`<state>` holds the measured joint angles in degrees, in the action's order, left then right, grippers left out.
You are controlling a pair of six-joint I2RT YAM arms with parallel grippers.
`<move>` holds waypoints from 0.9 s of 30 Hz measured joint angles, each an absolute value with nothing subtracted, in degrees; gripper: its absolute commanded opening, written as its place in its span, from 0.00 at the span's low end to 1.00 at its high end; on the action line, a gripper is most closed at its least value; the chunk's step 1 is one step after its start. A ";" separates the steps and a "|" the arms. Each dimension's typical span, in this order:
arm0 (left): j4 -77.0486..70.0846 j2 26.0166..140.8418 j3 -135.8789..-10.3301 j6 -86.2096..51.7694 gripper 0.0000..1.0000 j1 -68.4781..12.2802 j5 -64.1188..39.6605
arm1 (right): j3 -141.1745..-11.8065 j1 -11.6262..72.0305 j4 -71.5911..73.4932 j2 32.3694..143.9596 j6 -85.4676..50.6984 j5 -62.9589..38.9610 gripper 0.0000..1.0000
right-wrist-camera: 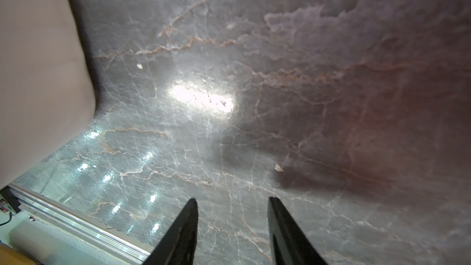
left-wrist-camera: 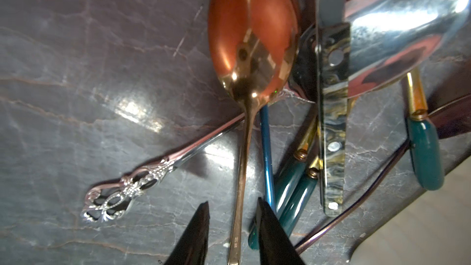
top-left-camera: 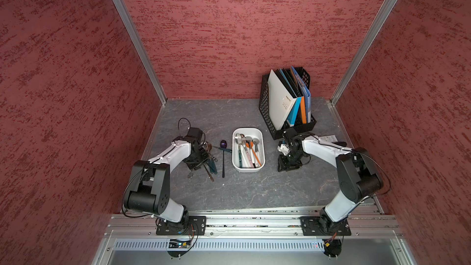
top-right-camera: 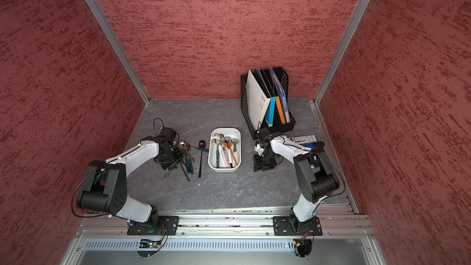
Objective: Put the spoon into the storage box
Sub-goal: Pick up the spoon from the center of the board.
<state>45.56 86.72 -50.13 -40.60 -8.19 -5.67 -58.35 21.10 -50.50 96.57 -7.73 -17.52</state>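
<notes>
While box (top-left-camera: 248,129) holds spoons (top-left-camera: 246,149), rack (top-left-camera: 265,108): docs (top-left-camera: 280,98).

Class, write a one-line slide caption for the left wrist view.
Left pincer straddles the handle of the copper-bowled spoon amid piled cutlery on marbled tabletop.

Arms (top-left-camera: 175,152) are showing white shells, black joints. Fingers (right-wrist-camera: 181,238), lower frame, are tapering as black wedges.

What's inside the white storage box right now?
The storage box holds several spoons, bowls at its far end, handles white, orange and dark green. They overlap, hiding the exact count and most of the floor.
</notes>
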 measured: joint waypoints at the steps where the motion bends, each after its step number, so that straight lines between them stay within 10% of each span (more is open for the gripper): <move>1: 45.56 86.50 -50.00 -40.58 0.33 -8.34 -5.67 | -58.35 21.10 -50.50 96.57 -7.75 -17.58 0.47; 27: 45.93 92.66 -51.59 -40.62 0.32 -8.64 -3.81 | -58.43 21.10 -50.46 97.32 -7.94 -17.89 0.47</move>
<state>45.93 92.66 -51.59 -40.62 -8.64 -3.81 -58.43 21.10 -50.46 97.32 -7.94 -17.89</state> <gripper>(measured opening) 0.325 0.474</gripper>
